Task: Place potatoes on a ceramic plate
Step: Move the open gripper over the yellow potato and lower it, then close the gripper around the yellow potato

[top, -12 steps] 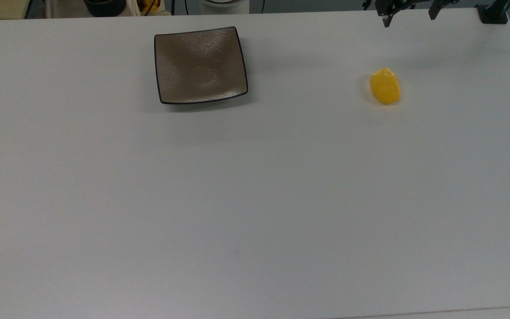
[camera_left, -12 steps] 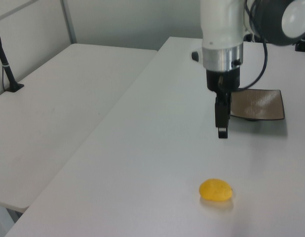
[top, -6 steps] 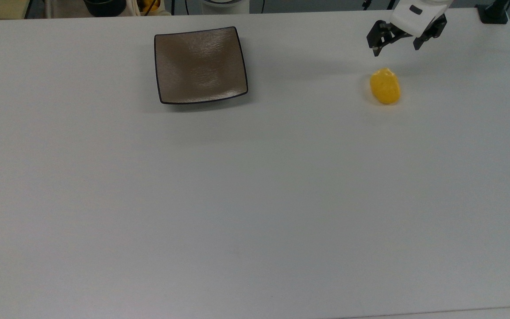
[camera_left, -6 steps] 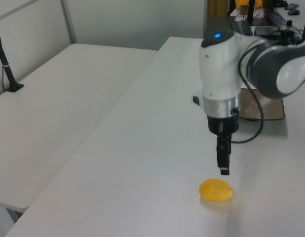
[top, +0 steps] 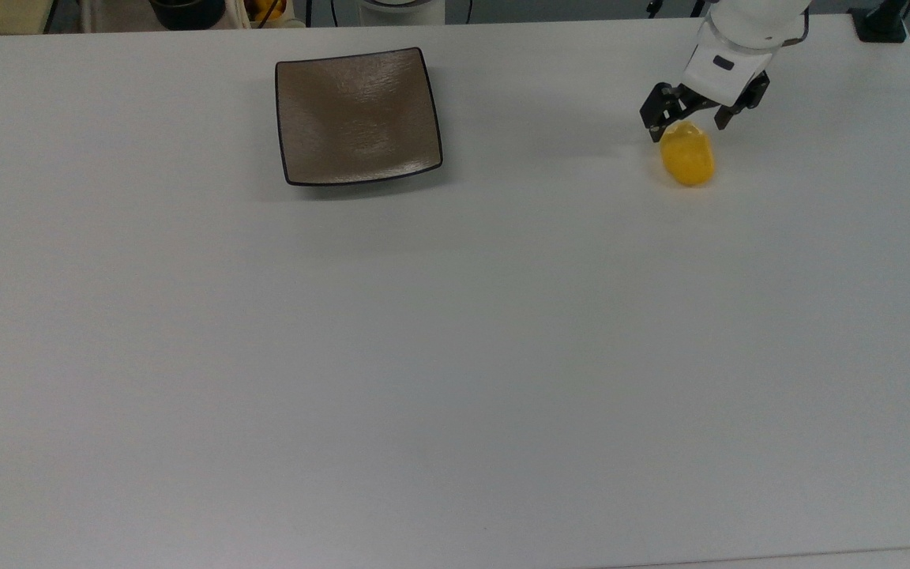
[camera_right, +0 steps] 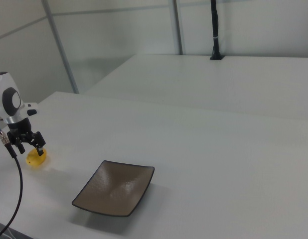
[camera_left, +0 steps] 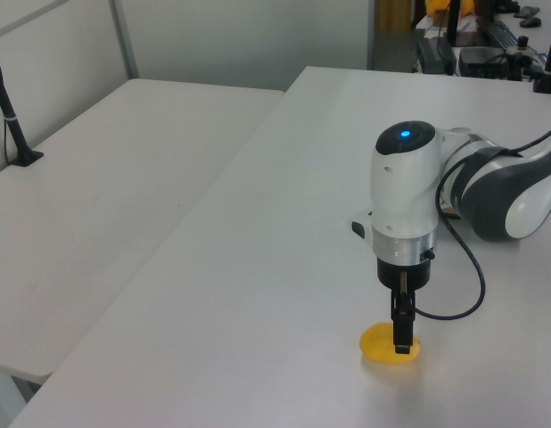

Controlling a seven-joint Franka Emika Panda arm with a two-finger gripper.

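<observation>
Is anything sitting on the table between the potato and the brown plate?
Nothing visible. In the top view, bare table runs from the potato to the plate, which holds nothing.

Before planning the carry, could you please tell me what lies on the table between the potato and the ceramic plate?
Nothing: in the top view, only bare white table runs between the potato and the ceramic plate. The right view shows the same bare stretch.
</observation>
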